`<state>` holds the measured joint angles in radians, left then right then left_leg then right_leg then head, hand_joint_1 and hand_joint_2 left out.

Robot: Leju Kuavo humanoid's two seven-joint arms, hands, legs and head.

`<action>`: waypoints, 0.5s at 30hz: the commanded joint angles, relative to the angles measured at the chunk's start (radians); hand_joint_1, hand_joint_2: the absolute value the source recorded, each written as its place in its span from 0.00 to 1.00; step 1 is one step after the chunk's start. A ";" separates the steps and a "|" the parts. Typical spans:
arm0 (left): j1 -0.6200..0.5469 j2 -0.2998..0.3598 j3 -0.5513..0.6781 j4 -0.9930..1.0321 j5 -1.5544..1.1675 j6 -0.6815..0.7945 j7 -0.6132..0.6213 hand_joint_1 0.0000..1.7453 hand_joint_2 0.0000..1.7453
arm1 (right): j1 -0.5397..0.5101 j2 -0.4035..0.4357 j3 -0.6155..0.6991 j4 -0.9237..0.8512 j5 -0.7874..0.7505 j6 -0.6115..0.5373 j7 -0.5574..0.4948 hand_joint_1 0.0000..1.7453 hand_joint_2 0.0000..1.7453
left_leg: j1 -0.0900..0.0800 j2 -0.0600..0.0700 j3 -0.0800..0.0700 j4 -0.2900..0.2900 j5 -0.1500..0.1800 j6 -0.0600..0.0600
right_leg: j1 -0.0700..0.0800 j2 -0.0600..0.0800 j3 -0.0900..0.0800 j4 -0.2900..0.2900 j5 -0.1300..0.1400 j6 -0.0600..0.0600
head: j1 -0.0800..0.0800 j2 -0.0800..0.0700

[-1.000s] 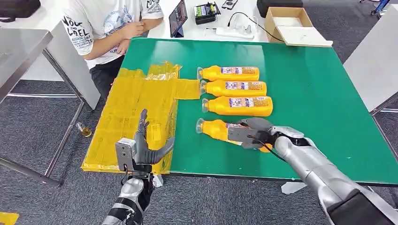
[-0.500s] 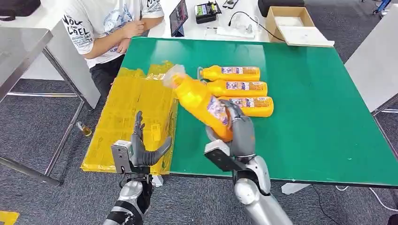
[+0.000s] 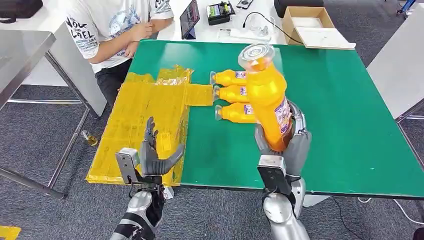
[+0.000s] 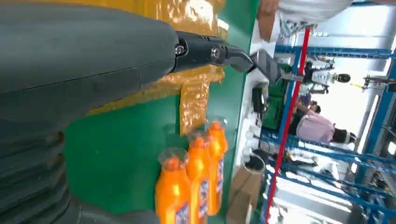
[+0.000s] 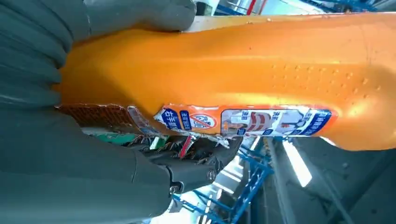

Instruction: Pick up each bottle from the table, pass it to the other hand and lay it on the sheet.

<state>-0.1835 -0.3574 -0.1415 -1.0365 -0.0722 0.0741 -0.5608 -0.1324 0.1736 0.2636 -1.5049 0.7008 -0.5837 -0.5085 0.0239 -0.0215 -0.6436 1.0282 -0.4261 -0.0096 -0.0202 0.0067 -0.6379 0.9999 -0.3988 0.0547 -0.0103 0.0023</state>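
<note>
My right hand (image 3: pixel 285 145) grips an orange bottle (image 3: pixel 267 97) by its lower body and holds it nearly upright above the green table (image 3: pixel 345 115), clear cap toward the camera. Up close in the right wrist view, the bottle (image 5: pixel 243 79) fills the hand (image 5: pixel 70 140). Three more orange bottles (image 3: pixel 232 95) lie side by side on the table behind it, also seen as a row of bottles (image 4: pixel 196 186) from the left wrist. My left hand (image 3: pixel 152 157) is raised, open and holding nothing, over the near edge of the yellow sheet (image 3: pixel 145 115), whose wrinkled surface (image 4: pixel 187 88) lies beyond the fingers (image 4: pixel 210 51).
A person in a white printed shirt (image 3: pixel 115 25) sits at the table's far left corner. A cardboard box (image 3: pixel 312 27), a tablet (image 3: pixel 190 19) and cables lie on the white table behind. A small bottle (image 3: pixel 90 138) stands on the floor at the left.
My right hand has swung the held bottle from leaning left over the sheet's edge to nearly upright and further right, in front of the lying bottles. The left hand stays almost still.
</note>
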 commanded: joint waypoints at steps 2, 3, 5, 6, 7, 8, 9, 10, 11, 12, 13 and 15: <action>-0.068 0.047 -0.049 0.092 0.150 -0.278 0.040 0.00 1.00 | -0.002 0.061 -0.045 0.268 -0.045 0.088 -0.149 1.00 1.00 | 0.000 0.001 0.005 -0.002 0.000 0.001 | 0.001 0.000 0.005 -0.002 0.000 -0.002 | 0.000 0.000; -0.079 0.054 -0.056 0.116 0.173 -0.317 0.046 0.00 1.00 | 0.003 0.077 -0.031 0.322 -0.049 0.099 -0.187 1.00 1.00 | 0.000 0.002 0.009 -0.003 -0.001 0.002 | 0.001 0.000 0.009 -0.003 -0.001 -0.003 | 0.000 0.000; -0.081 0.054 -0.056 0.122 0.175 -0.317 0.044 0.00 1.00 | 0.003 0.085 -0.025 0.335 -0.047 0.083 -0.190 1.00 1.00 | 0.000 0.002 0.006 -0.003 -0.001 0.001 | 0.001 0.001 0.006 -0.003 0.000 -0.002 | 0.000 0.000; -0.081 0.054 -0.056 0.122 0.175 -0.317 0.044 0.00 1.00 | 0.003 0.085 -0.025 0.335 -0.047 0.083 -0.190 1.00 1.00 | 0.000 0.003 0.009 -0.003 -0.002 0.001 | 0.001 0.001 0.009 -0.003 -0.001 -0.003 | 0.000 0.000; -0.081 0.054 -0.056 0.122 0.175 -0.317 0.044 0.00 1.00 | 0.003 0.085 -0.025 0.335 -0.047 0.083 -0.190 1.00 1.00 | 0.000 0.003 0.009 -0.003 -0.002 0.001 | 0.001 0.001 0.008 -0.003 -0.001 -0.003 | 0.000 0.000; -0.081 0.054 -0.056 0.122 0.175 -0.317 0.043 0.00 1.00 | 0.001 0.082 -0.027 0.335 -0.047 0.083 -0.190 1.00 1.00 | 0.000 0.002 0.006 -0.002 -0.001 0.001 | 0.001 0.001 0.006 -0.002 -0.001 -0.002 | 0.000 0.000; -0.081 0.055 -0.056 0.122 0.175 -0.317 0.043 0.00 1.00 | -0.002 0.081 -0.028 0.334 -0.047 0.083 -0.189 1.00 1.00 | 0.000 0.001 0.004 -0.002 -0.001 0.001 | 0.001 0.000 0.004 -0.002 0.000 -0.001 | 0.000 0.000; -0.082 0.057 -0.062 0.122 0.180 -0.329 0.042 0.00 1.00 | 0.000 0.081 -0.025 0.337 -0.046 0.090 -0.190 1.00 1.00 | 0.000 0.002 0.007 -0.002 -0.001 0.001 | 0.001 0.000 0.007 -0.003 -0.001 -0.002 | 0.000 0.000; -0.087 0.061 -0.067 0.131 0.199 -0.359 0.046 0.00 1.00 | 0.004 0.082 -0.006 0.342 -0.057 0.114 -0.190 1.00 1.00 | 0.001 0.003 0.012 -0.003 -0.003 0.002 | 0.002 0.001 0.011 -0.004 -0.002 -0.003 | 0.000 0.000; -0.093 0.064 -0.073 0.143 0.214 -0.379 0.049 0.00 1.00 | 0.005 0.079 0.026 0.364 -0.058 0.110 -0.190 1.00 1.00 | 0.000 0.002 0.006 -0.002 -0.001 0.001 | 0.001 0.001 0.006 -0.002 -0.001 -0.002 | 0.000 0.000; -0.103 0.067 -0.083 0.158 0.220 -0.392 0.048 0.00 1.00 | 0.004 0.080 0.075 0.396 -0.060 0.081 -0.190 1.00 1.00 | 0.000 0.002 0.004 -0.002 -0.001 0.001 | 0.001 0.001 0.004 -0.002 0.000 -0.001 | 0.000 0.000; -0.115 0.066 -0.092 0.178 0.230 -0.397 0.043 0.00 1.00 | -0.012 0.078 0.156 0.462 -0.079 0.013 -0.190 1.00 1.00 | 0.000 0.003 0.006 -0.002 -0.001 0.001 | 0.001 0.001 0.006 -0.002 -0.001 -0.002 | 0.000 0.000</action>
<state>-0.2227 -0.3471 -0.1697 -0.9839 0.1297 -0.2814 -0.5211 -0.1032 0.2579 0.2506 -1.2620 0.6485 -0.4844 -0.6943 0.0239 -0.0219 -0.6439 1.0281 -0.4261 -0.0096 -0.0202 0.0067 -0.6378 0.9999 -0.3989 0.0547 -0.0099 0.0023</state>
